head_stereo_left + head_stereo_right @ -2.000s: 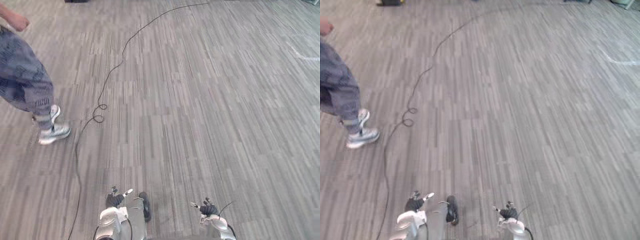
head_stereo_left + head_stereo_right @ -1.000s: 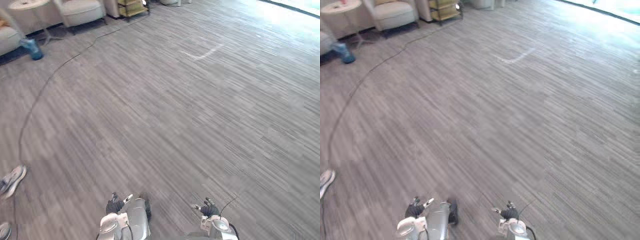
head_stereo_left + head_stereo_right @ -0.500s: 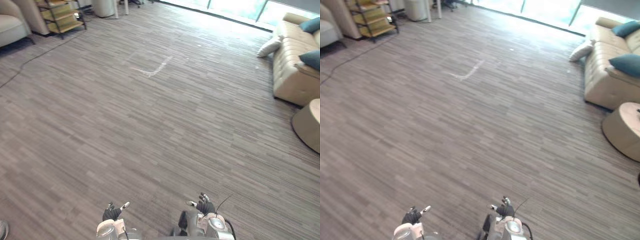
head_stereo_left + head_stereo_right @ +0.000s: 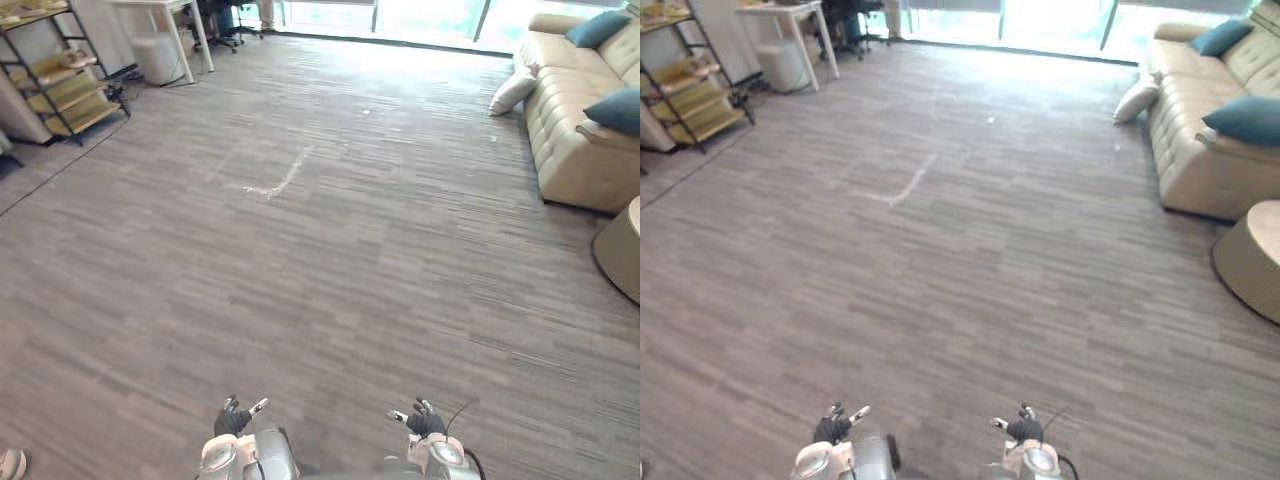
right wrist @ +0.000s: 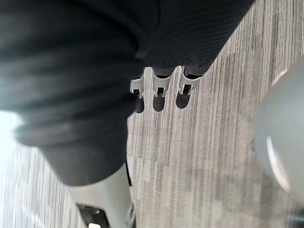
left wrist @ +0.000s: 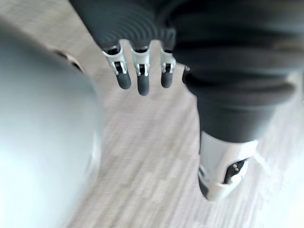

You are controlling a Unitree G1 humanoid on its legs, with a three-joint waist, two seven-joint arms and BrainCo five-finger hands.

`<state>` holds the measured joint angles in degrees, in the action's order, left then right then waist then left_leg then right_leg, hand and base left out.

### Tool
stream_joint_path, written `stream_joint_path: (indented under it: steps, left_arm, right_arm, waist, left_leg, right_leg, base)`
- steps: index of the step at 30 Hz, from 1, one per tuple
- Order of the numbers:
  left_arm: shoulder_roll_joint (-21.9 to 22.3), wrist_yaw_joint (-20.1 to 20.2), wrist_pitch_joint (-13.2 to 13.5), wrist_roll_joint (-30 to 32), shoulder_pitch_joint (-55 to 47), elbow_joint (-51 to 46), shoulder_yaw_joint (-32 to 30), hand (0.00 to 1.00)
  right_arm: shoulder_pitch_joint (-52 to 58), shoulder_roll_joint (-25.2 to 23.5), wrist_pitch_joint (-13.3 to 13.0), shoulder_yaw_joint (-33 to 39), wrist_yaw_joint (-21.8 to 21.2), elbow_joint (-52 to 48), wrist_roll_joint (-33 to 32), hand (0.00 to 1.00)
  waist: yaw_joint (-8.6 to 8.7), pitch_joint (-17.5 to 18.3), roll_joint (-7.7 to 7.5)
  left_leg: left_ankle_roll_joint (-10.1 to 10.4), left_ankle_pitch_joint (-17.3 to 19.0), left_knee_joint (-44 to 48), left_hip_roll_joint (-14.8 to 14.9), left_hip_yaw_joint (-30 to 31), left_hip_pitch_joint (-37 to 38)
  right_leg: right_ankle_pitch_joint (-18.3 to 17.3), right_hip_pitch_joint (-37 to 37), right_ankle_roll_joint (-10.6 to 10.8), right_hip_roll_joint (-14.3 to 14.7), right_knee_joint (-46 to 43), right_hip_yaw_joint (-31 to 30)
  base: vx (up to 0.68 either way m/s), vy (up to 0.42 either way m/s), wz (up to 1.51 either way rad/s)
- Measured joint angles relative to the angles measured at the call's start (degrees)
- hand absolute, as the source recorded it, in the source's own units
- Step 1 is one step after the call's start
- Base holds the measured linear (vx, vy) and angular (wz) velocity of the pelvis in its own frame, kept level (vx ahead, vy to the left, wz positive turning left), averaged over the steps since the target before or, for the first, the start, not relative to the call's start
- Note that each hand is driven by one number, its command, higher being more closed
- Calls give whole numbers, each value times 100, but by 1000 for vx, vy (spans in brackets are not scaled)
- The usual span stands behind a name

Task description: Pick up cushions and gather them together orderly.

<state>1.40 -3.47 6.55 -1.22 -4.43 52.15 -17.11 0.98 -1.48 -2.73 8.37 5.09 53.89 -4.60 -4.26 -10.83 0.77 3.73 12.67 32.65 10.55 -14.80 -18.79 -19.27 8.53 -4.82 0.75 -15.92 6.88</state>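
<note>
Heading for the off-white fabric cushion propped on the floor against the beige leather sofa at one o'clock, teal cushions on its seat, could clip the round tan pouffe at three; left hand and right hand hang low at six, fingers relaxed, empty

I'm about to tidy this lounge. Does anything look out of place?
Yes: a white cushion lies on the floor, leaning against the far end of the sofa, while the teal cushions sit up on it. A pale mark also streaks the floor.
</note>
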Motion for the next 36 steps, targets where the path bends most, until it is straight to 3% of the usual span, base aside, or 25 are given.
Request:
stream_joint_path:
  steps: [1, 3, 4, 5, 6, 8, 9, 11, 12, 14, 17, 18, 19, 21, 22, 23, 24, 25, 26, 27, 29, 31, 34, 35, 36]
  left_arm:
    - [2, -8, 45, -23, -12, -38, 5, 0]
    - [-5, -2, 64, -83, -27, -92, 9, 0]
    - [-97, 1, 54, -102, -39, -81, 1, 0]
    - [-164, -2, 49, -91, -28, -77, -7, 0]
    - [-202, -8, 48, -88, -20, -59, -1, 0]
    - [-301, -20, 31, -101, 35, 111, 17, 0]
    - [-363, -29, -26, -52, 71, 276, 39, 0]
    - [-382, -32, -72, 45, 89, 407, 154, 0]
    - [-323, -16, -72, 115, 176, 443, 325, 0]
    - [-269, -5, -80, 117, 287, 548, 375, 0]
    - [-173, 3, -74, 132, 284, 591, 583, 0]
    - [-114, 21, -72, 198, 256, 589, 575, 0]
    - [-3, 18, -75, 234, 280, 611, 574, 0]
    - [168, 18, -63, 255, 270, 637, 577, 0]
    - [198, 18, -72, 273, 271, 648, 559, 0]
    - [196, 36, -76, 278, 312, 618, 509, 0]
    - [197, 34, -79, 279, 311, 579, 452, 0]
    - [171, 25, -81, 282, 294, 495, 324, 0]
    - [150, 23, -80, 282, 289, 434, 290, 0]
    - [82, 15, -75, 273, 280, 295, 288, 0]
    - [23, 19, -48, 247, 237, 28, 292, 0]
    - [61, 17, -22, 227, 247, -100, 263, 0]
    - [151, 1, 62, 192, 194, -193, 189, 0]
    - [33, -1, 60, 153, 120, -184, 191, 0]
    - [-77, -1, 40, 158, 83, -156, 157, 0]
  right_arm:
    - [-13, -18, -8, -4, 6, 39, 4, 0]
    - [-34, -42, 6, -13, 6, 207, 12, 0]
    - [-1, -153, 7, -20, 5, 326, 17, 0]
    - [82, -201, 8, -31, -11, 326, 25, 0]
    - [109, -204, 7, -6, -7, 325, 33, 0]
    - [140, -207, -14, 46, -10, 308, 122, 0]
    - [136, -174, -63, 47, -10, 250, 146, 0]
    - [158, -162, -87, 42, -27, 64, 240, 0]
    - [190, -119, -140, 52, -40, -125, 245, 0]
    - [163, -99, -154, 153, -50, -290, 246, 0]
    - [135, -5, -141, 265, -51, -304, 250, 0]
    - [153, 36, -119, 260, -43, -290, 260, 0]
    - [148, 141, -96, 242, -53, -282, 309, 0]
    - [152, 368, -72, 247, -59, -257, 363, 0]
    - [145, 408, -69, 269, -54, -278, 364, 0]
    - [108, 448, -51, 272, -48, -306, 356, 0]
    - [72, 477, -35, 271, -35, -283, 352, 0]
    - [48, 475, -5, 260, -13, -183, 347, 0]
    - [33, 452, -2, 253, -10, -105, 337, 0]
    - [48, 354, 16, 235, -6, -51, 317, 0]
    - [89, 249, 35, 146, 4, -45, 211, 0]
    - [52, 167, 50, 158, 8, -44, 211, 0]
    - [4, 50, 33, 22, 31, 72, 221, 0]
    - [-14, -25, 51, -31, 29, 167, 224, 0]
    - [35, -146, 53, -62, 30, 171, 234, 0]
  waist:
    - [-58, 8, -1]
    - [-173, 65, -102]
    - [-199, 242, -312]
    - [-165, 281, -443]
    - [-172, 269, -516]
    - [-141, 226, -615]
    - [-2, 185, -601]
    - [127, 156, -545]
    - [142, 152, -410]
    - [199, 100, -387]
    - [373, 67, -344]
    - [436, 53, -387]
    - [491, 78, -299]
    - [492, 130, 82]
    - [493, 140, 169]
    - [485, 64, 318]
    - [460, -20, 395]
    - [420, -77, 423]
    - [404, -85, 400]
    - [383, -159, 151]
    - [296, -97, -4]
    - [169, -120, 23]
    - [0, -107, 64]
    - [-112, -42, -62]
    - [-120, 70, -174]
  left_leg:
    - [113, -275, -912, -180, 138, -43]
    - [68, -993, -1184, -256, 145, -34]
    - [-215, -945, -894, -411, 37, -10]
    - [-387, -638, -522, -403, -139, 37]
    - [-440, -409, -361, -430, -237, 196]
    - [-487, 6, -592, -606, -375, 918]
    - [-476, 258, -830, -759, -374, 1517]
    - [-573, 367, -1145, -809, -356, 2176]
    - [-491, 497, -1653, -768, -327, 2778]
    - [-441, 567, -2051, -758, -319, 3359]
    - [-509, 613, -2415, -743, -130, 4064]
    - [-543, 661, -2477, -814, 121, 4334]
    - [-545, 655, -2391, -750, 337, 4492]
    - [-428, 586, -1368, -412, 637, 4174]
    - [-43, 344, -301, -244, 829, 3668]
    - [377, -348, 1104, -17, 1034, 3023]
    - [553, -527, 2023, 216, 1031, 2595]
    - [444, -327, 3033, 530, 840, 2122]
    - [402, -219, 3244, 596, 732, 1985]
    - [227, 26, 3305, 593, 509, 1523]
    - [-56, 278, 2343, 541, 14, 638]
    - [-84, 292, 1100, 366, -238, 239]
    - [20, -283, -1011, -51, -113, -142]
    - [-131, -846, -864, -192, -3, -139]
    - [-188, -907, -796, -347, -10, -108]
  right_leg:
    - [-144, 135, 148, -55, 39, -203]
    - [-387, 336, 265, -190, 74, -545]
    - [-384, 457, 274, -351, 49, -873]
    - [-211, 365, 573, -528, -332, -1011]
    - [-39, 201, 711, -581, -935, -1136]
    - [1045, -641, 1055, -715, -3129, -1232]
    - [1376, -1233, 1185, -818, -4548, -1108]
    - [1079, -1673, 1109, -826, -5099, -803]
    - [775, -2336, 986, -800, -4933, -298]
    - [566, -2997, 822, -864, -3943, 276]
    - [1008, -3071, 622, -763, -1445, 663]
    - [1528, -3061, 525, -763, -1115, 461]
    - [1528, -3072, 316, -741, -1597, 392]
    - [857, -3044, 192, -633, -2134, 568]
    - [590, -2983, 163, -526, -2209, 611]
    - [414, -2730, 102, -348, -2121, 644]
    - [335, -2446, 50, -151, -1961, 638]
    - [258, -1897, -27, 52, -1651, 634]
    - [224, -1637, -51, 60, -1529, 632]
    - [168, -968, -65, 57, -1064, 608]
    - [176, -229, -49, 58, -283, 502]
    - [156, 193, 51, 36, 36, 307]
    - [-113, 763, 286, -44, 431, -119]
    - [-329, 928, 340, -182, 460, -386]
    - [-321, 952, 314, -311, 309, -589]
  base:
    - [659, 241, -86]
    - [808, 336, -98]
    - [936, 372, -99]
    - [781, 296, -82]
    - [728, 328, -64]
    - [718, 311, -47]
    - [616, 203, -14]
    - [651, 122, 6]
    - [805, 111, 9]
    - [759, 37, 17]
    - [629, -108, 49]
    - [846, -226, 75]
    - [744, -218, 61]
    - [715, -252, 26]
    - [685, -260, 4]
    - [669, -219, -12]
    - [658, -166, -35]
    - [518, -112, -39]
    - [642, -128, -24]
    - [591, -124, -4]
    - [740, -97, -15]
    - [618, 42, -50]
    - [571, 174, -80]
    - [742, 325, -108]
    - [677, 307, -80]
